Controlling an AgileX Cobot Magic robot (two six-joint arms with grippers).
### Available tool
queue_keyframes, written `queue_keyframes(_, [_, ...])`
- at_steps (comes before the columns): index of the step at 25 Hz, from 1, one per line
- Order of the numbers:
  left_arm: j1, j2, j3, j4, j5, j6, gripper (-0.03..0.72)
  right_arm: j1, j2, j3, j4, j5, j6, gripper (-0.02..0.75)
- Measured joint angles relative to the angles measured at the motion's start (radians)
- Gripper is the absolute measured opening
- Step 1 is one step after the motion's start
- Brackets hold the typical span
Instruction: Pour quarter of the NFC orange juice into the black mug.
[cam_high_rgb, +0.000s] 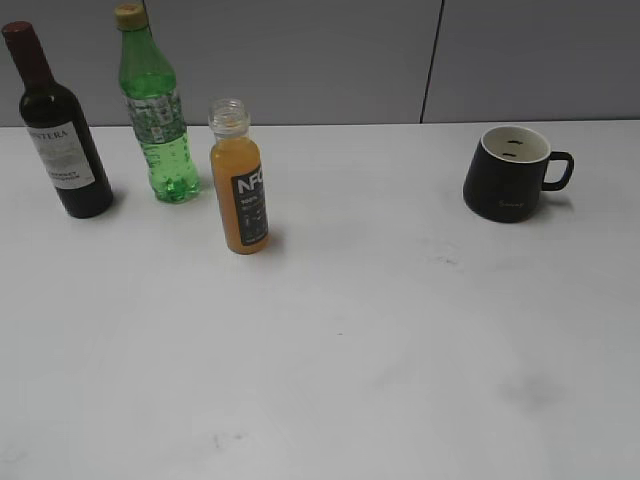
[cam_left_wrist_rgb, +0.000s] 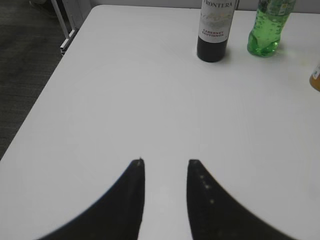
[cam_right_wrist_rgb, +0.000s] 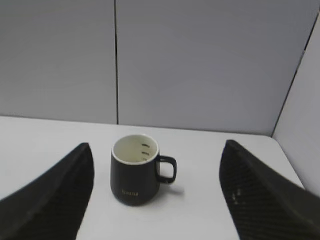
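Observation:
The NFC orange juice bottle (cam_high_rgb: 240, 185) stands upright and uncapped on the white table, left of centre; a sliver of it shows at the right edge of the left wrist view (cam_left_wrist_rgb: 316, 77). The black mug (cam_high_rgb: 506, 173) stands at the back right, handle to the right, and shows in the right wrist view (cam_right_wrist_rgb: 135, 170). My left gripper (cam_left_wrist_rgb: 165, 162) is open and empty over bare table, well short of the bottles. My right gripper (cam_right_wrist_rgb: 157, 150) is open wide and empty, with the mug seen between its fingers farther ahead. Neither gripper shows in the exterior view.
A dark wine bottle (cam_high_rgb: 58, 128) and a taller green plastic bottle (cam_high_rgb: 155, 105) stand at the back left, close to the juice; both show in the left wrist view (cam_left_wrist_rgb: 214, 30) (cam_left_wrist_rgb: 266, 25). The table's left edge (cam_left_wrist_rgb: 45, 95) drops to dark floor. A grey wall (cam_right_wrist_rgb: 200, 60) stands behind the mug.

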Motion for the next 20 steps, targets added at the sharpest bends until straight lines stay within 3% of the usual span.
queue_keyframes(6, [0.000,0.000,0.000,0.000,0.000,0.000,0.231,0.000,0.321,0.067,-0.007,-0.492,0.000,0.594])
queue_keyframes(20, [0.000,0.000,0.000,-0.001,0.000,0.000,0.231,0.000,0.992,0.072,0.065,-1.184,-0.013,0.594])
